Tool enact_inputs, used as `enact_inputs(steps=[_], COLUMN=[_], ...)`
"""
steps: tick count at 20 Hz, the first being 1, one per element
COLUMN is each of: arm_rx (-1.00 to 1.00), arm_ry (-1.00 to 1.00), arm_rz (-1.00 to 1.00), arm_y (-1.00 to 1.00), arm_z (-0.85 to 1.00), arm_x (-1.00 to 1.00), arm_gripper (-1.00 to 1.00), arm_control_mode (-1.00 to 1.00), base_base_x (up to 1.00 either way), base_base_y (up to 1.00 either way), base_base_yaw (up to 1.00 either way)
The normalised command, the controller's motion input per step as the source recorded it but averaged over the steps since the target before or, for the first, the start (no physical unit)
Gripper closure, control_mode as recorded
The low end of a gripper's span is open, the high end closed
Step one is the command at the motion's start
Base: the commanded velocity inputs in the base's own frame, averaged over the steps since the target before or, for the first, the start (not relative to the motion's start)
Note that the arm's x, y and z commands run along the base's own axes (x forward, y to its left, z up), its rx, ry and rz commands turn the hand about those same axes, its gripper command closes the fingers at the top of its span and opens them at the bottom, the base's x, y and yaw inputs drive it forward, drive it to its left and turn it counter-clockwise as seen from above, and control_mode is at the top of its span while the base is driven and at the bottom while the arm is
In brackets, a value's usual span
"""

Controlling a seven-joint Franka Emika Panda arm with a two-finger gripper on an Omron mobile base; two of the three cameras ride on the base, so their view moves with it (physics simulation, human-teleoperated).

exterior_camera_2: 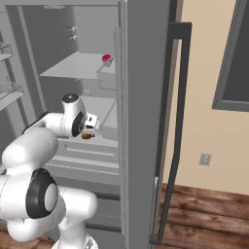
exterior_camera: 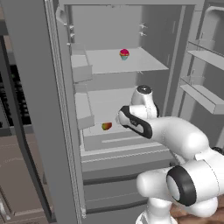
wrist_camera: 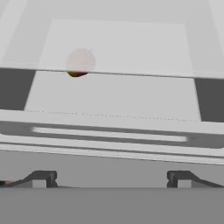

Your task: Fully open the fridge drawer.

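Observation:
The fridge drawer (wrist_camera: 109, 98) is a wide light-grey box under the lowest shelf, and it spans the hand view. Its long pale handle (wrist_camera: 109, 133) runs along the drawer's front, just ahead of my gripper (wrist_camera: 111, 179). The gripper is open, its two dark fingertips (wrist_camera: 43, 177) set wide apart with nothing between them. From the left base the drawer (exterior_camera: 118, 141) shows low in the fridge, with my forearm reaching toward it. From the right base the hand (exterior_camera_2: 93, 124) hovers just above the drawer (exterior_camera_2: 87, 151).
A red-yellow fruit (exterior_camera: 106, 126) lies inside the drawer. A small pink-topped item (exterior_camera: 124, 54) sits on the upper shelf. The open fridge doors stand on both sides, the left door (exterior_camera: 39, 109) and the right door (exterior_camera_2: 141, 121). Darker front panels (exterior_camera: 113, 188) lie below.

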Motion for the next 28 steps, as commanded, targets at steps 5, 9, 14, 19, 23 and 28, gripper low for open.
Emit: enact_inputs(steps=[5,9,14,19,23,28], arm_rx=[0.00,0.00,0.00,0.00,0.00,0.00], arm_ry=[0.00,0.00,0.00,0.00,0.00,0.00], arm_rz=[0.00,0.00,0.00,0.00,0.00,0.00], arm_y=[0.00,0.00,0.00,0.00,0.00,0.00], arm_z=[0.02,0.00,0.00,-0.06,-0.10,-0.10], arm_x=[0.31,0.26,0.21,0.21,0.27,0.29], arm_gripper=[-1.00,-1.00,-1.00,-1.00,-1.00,-1.00], arm_control_mode=[-1.00,-1.00,-1.00,-1.00,-1.00,-1.00], base_base_x=[0.00,0.00,0.00,0.00,0.00,0.00], base_base_y=[0.00,0.00,0.00,0.00,0.00,0.00], base_base_yaw=[0.00,0.00,0.00,0.00,0.00,0.00])
